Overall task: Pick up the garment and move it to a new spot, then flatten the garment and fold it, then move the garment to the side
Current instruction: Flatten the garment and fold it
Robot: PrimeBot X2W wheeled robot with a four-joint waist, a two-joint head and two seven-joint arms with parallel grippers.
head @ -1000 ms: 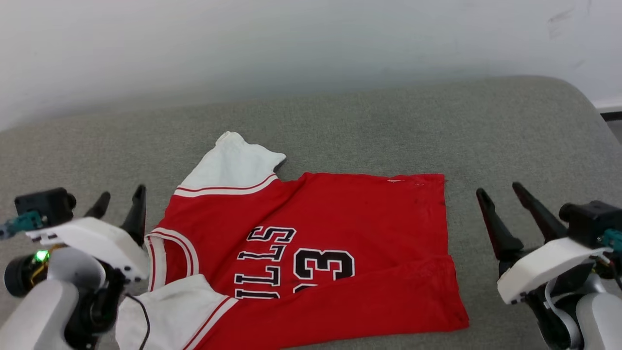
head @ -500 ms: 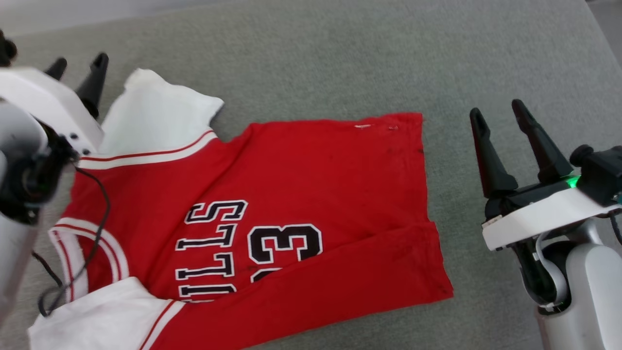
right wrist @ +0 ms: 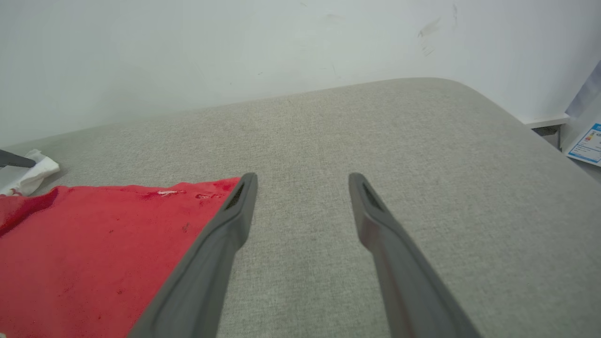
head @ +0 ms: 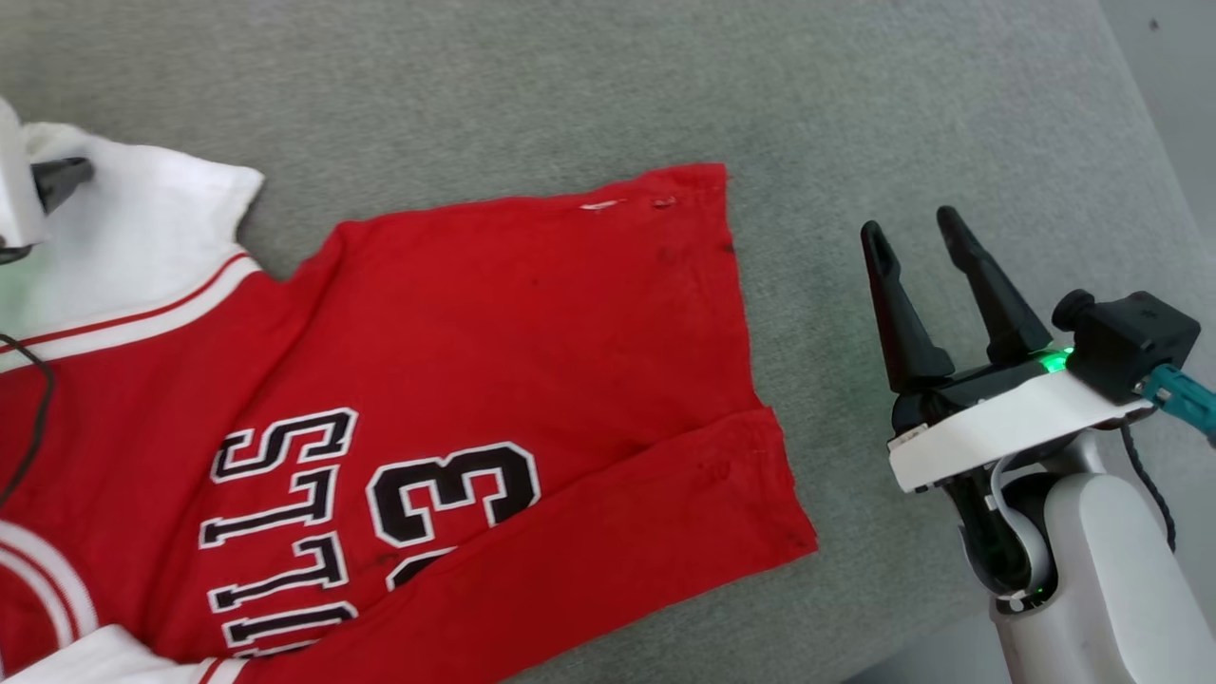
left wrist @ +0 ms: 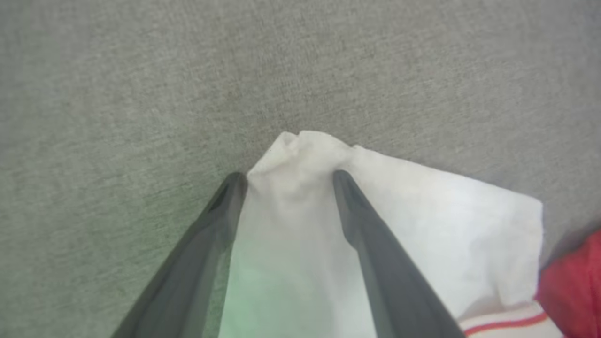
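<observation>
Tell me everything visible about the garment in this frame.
The garment is a thin red jersey with black, white-outlined lettering, white sleeves and red-and-white striped trim. It lies mostly flat, face up, on grey upholstery, its near edge folded over part of the print. The open left gripper straddles one sleeve's tip; the right gripper stands clear beside its hem.

- Right gripper [head: 910,224]: two long tapered black fingers, black base, white plate.
- Green light [head: 1050,361], black boxy camera block [head: 1126,344], teal connector [head: 1183,399].
- Pale grey rounded forearm [head: 1092,570], white cable loop [head: 996,484].
- Left gripper [left wrist: 288,177]: same dark fingers.
</observation>
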